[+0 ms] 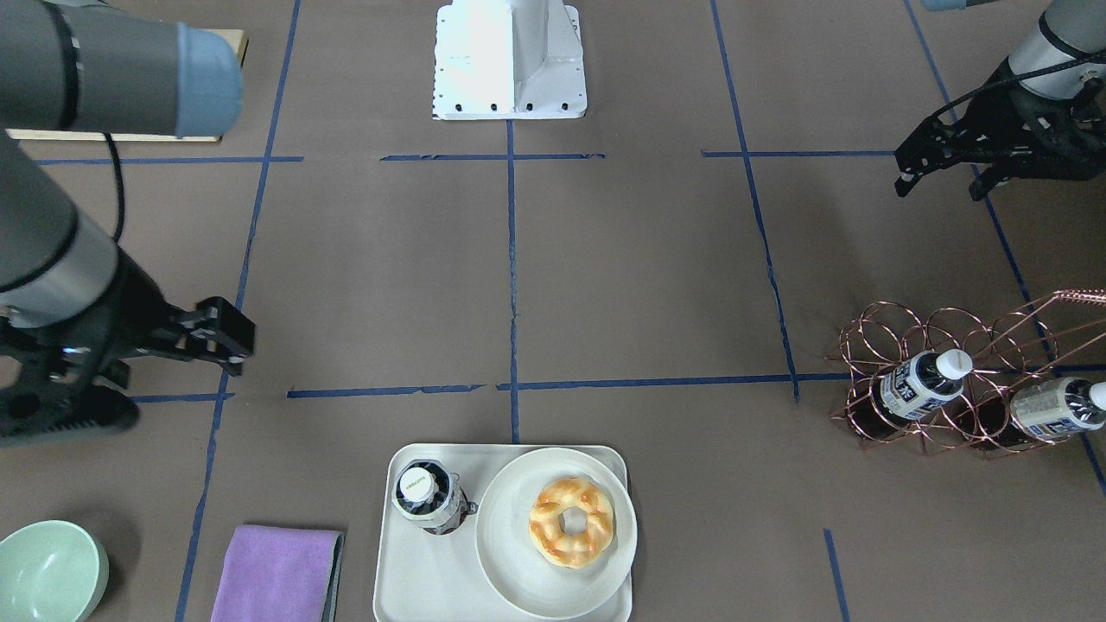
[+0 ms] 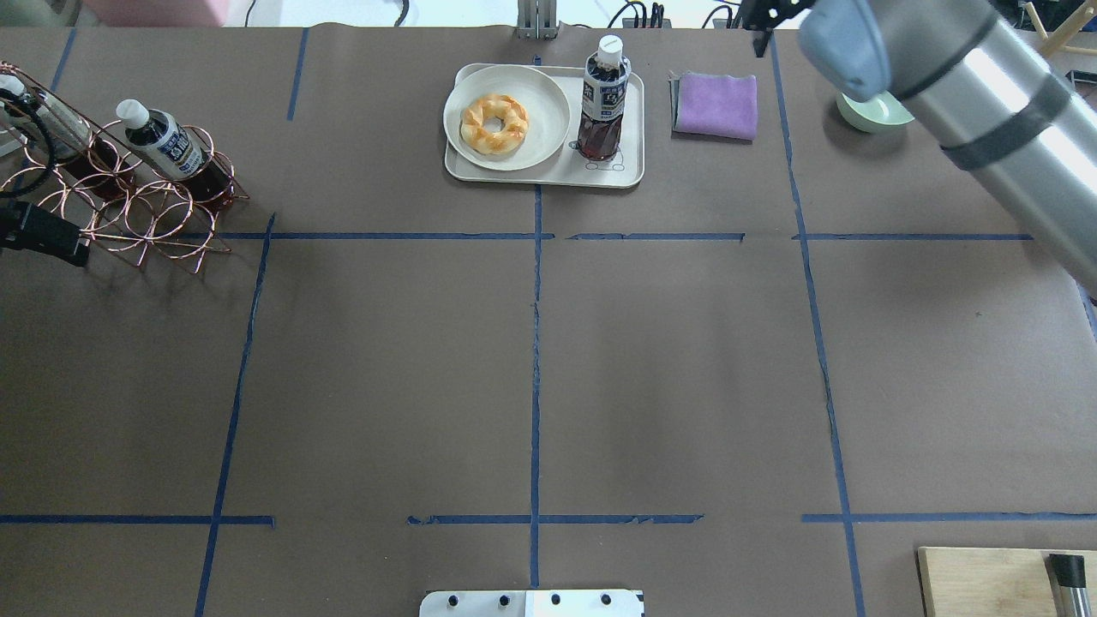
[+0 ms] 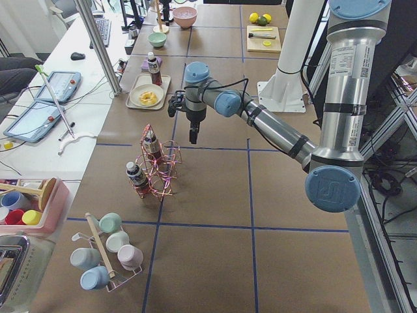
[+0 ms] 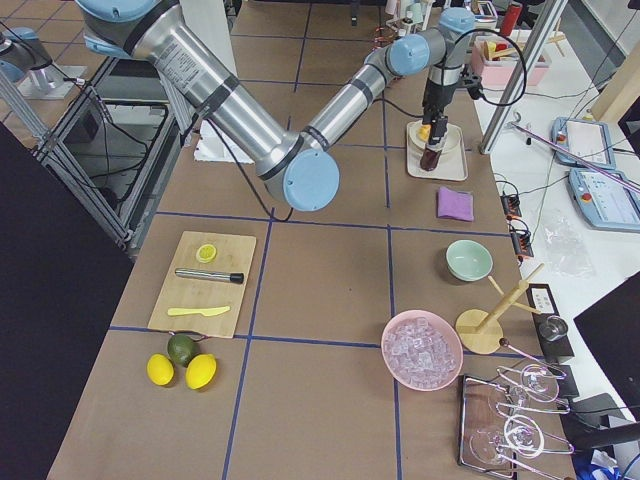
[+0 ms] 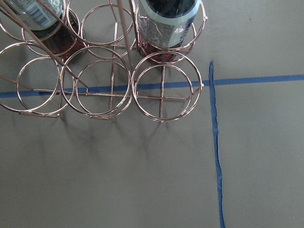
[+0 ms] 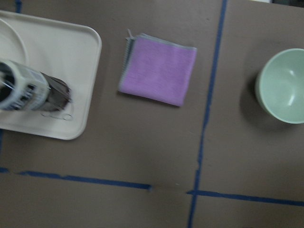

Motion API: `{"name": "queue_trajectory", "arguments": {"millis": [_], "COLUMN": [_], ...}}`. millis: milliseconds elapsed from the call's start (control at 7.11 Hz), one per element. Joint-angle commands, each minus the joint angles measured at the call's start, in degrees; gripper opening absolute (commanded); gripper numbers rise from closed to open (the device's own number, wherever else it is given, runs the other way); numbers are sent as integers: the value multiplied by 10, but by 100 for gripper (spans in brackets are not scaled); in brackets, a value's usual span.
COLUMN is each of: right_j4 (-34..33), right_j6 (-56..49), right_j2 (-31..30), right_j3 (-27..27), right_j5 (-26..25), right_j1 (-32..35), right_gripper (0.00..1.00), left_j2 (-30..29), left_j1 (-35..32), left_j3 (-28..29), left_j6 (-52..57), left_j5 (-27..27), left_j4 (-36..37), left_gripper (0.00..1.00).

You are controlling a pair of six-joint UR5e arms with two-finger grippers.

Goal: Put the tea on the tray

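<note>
The tea [image 1: 428,497], a clear bottle of dark liquid with a white cap, stands upright on the cream tray [image 1: 415,579], beside a round plate. It also shows in the overhead view [image 2: 604,103] on the tray [image 2: 621,174] and at the left of the right wrist view [image 6: 28,90]. My right gripper [image 1: 229,341] hangs beside and above the tray, apart from the bottle, and looks open and empty. My left gripper [image 1: 940,181] is open and empty, back from the copper rack.
A copper wire rack [image 1: 968,345] holds two more tea bottles [image 1: 920,384]. A round plate [image 1: 518,561] with a ring-shaped bread [image 1: 570,523] fills the tray's other half. A purple cloth [image 1: 276,574] and a green bowl [image 1: 47,570] lie beside the tray. A wooden board [image 2: 986,583] lies near the base.
</note>
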Motion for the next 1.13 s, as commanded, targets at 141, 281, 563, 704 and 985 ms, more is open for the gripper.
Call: {"name": "queue_trajectory", "arguments": {"millis": [141,281,563,704,985], "right_j4": [-2,2,3,3,3], "right_j6": [-254,-326,-419,-430,-423], "right_j2": [-299,-373,-470,-505,-528], "right_j3": [180,198,197,195,186], "right_j5": [23,24,75,74,74], "right_j1": [82,115,206,248,270], "right_gripper": [99,99,99,99,99], "left_j2": [37,39,38,38,39], "left_j1": [-38,-75,-168,-205,-271], "left_j3": [7,27,69,95,188], "left_j6": [124,196,345,372,505], "left_j5": [-4,-25,-35,-35,-37], "left_j4": [7,23,87,93,88], "left_gripper": [100,100,100,100,100]}}
